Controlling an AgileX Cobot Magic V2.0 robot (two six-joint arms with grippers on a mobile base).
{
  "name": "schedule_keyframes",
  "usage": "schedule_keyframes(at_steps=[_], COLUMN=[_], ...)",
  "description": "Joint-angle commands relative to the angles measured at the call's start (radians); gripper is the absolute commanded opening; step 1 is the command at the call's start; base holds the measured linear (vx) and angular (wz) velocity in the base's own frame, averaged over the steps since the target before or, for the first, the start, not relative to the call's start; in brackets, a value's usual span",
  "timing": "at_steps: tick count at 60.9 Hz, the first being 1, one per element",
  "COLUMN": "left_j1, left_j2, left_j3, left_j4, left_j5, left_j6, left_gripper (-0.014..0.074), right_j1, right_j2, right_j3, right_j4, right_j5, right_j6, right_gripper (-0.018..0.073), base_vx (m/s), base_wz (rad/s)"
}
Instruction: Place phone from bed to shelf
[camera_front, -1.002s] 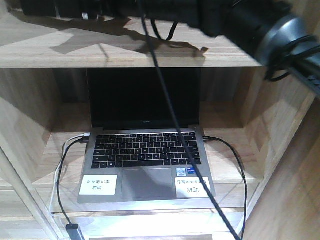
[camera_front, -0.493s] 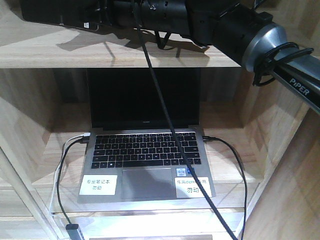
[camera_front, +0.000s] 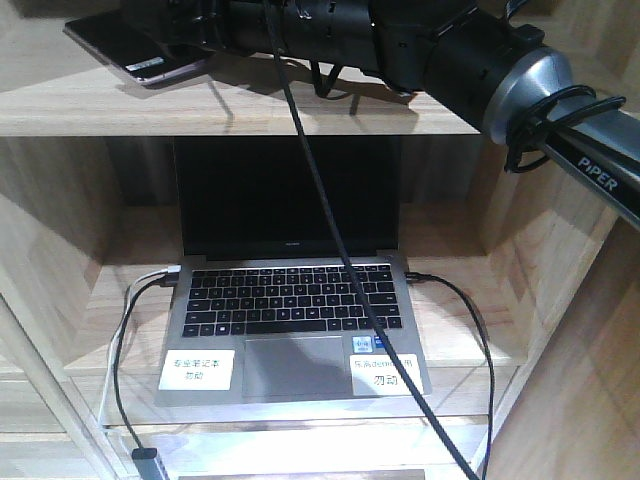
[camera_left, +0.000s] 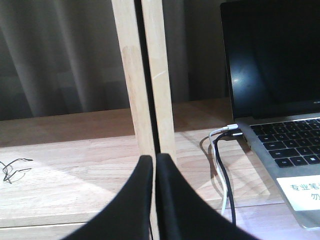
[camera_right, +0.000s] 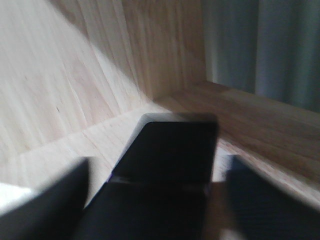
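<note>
The black phone (camera_front: 135, 50) with a silvery edge lies on the top board of the light-wood shelf (camera_front: 300, 108), at its left end. My right gripper (camera_front: 190, 35) reaches in from the right, just behind the phone. In the right wrist view its blurred fingers stand apart on either side of the phone (camera_right: 170, 150), with a gap showing on each side, so my right gripper (camera_right: 160, 165) is open. My left gripper (camera_left: 154, 161) is shut and holds nothing, low over the lower board (camera_left: 75, 165) in front of a post. The bed is out of view.
A silver laptop (camera_front: 290, 300) stands open on the lower board, with cables (camera_front: 120, 350) plugged into both sides. The laptop (camera_left: 280, 75) and its cables (camera_left: 222, 165) sit right of an upright wooden post (camera_left: 145, 75). Shelf walls (camera_right: 60, 90) close in the top corner.
The right gripper has opened. The phone, held in that gripper before, now shows lying on the top board at the left.
</note>
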Motion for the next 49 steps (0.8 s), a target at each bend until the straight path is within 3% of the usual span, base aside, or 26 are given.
schedule_keyframes(at_steps=[1,23,30,39,49], left_j1=[-0.004,-0.004,-0.004,-0.004,-0.004], left_j2=[-0.013,-0.013,-0.013,-0.013,-0.013], left_j3=[-0.021,-0.021,-0.021,-0.021,-0.021], left_j4=[-0.009,-0.009,-0.009,-0.009,-0.009], left_j5=[-0.072,-0.072,-0.072,-0.072,-0.072], left_j6=[-0.006,-0.006,-0.006,-0.006,-0.006], left_gripper=[0.0001,0.0001,0.0001,0.0001,0.0001], right_j1=[-0.005,-0.005,-0.005,-0.005,-0.005], right_j2=[-0.078,-0.151,-0.183,-0.223,-0.277], right_j3=[-0.033,-0.032,-0.032,-0.032,0.030], right_j4=[0.001,-0.155,-0.212,-0.282,-0.311], right_j5=[-0.039,-0.029,-0.012,0.061,0.106], right_j6=[-0.002,0.099,0.168,0.249,0.312], right_gripper=[0.0627,0.0489,0.0343,-0.0011,-0.0011], base_vx=[0.00,0.00,0.00,0.00,0.00], base_wz=[0.00,0.00,0.00,0.00,0.00])
